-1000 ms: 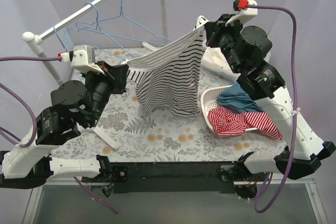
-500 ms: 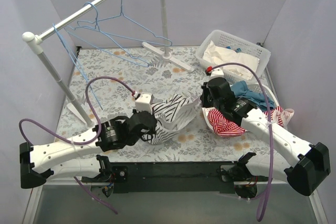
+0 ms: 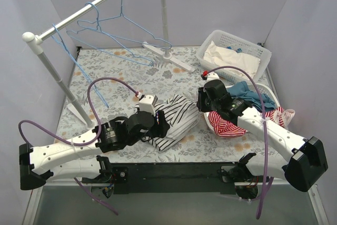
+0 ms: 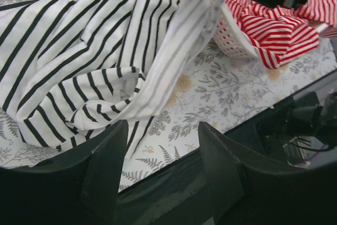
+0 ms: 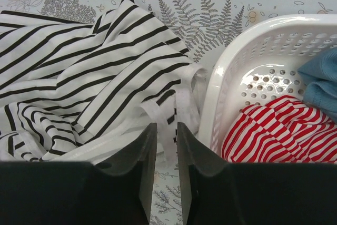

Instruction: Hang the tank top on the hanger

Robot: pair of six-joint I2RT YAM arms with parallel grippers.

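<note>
The tank top (image 3: 174,117), white with thin black stripes, lies crumpled on the flowered table between the two arms. In the left wrist view the tank top (image 4: 89,51) lies just beyond my left gripper (image 4: 163,135), which is open with only table between its fingers. My right gripper (image 5: 167,140) stands slightly open at the top's right edge, beside a basket. A white strap of the tank top (image 5: 79,77) lies loosely between the tips. From above, the left gripper (image 3: 162,125) and right gripper (image 3: 201,102) flank the heap. The hanger (image 3: 150,31), light-blue wire, hangs with others on the rail.
A white basket (image 3: 209,121) right of the heap holds a red-and-white striped garment (image 3: 226,125) and a teal cloth (image 3: 247,90). A second white basket (image 3: 237,40) of pale clothes stands at the back right. The rail (image 3: 89,8) slants across the back left, and its stand foot (image 3: 168,59) rests on the table.
A second ago both arms held the tank top stretched in the air. They came down to the table, both grippers parted their jaws, and the top now lies in a heap.
</note>
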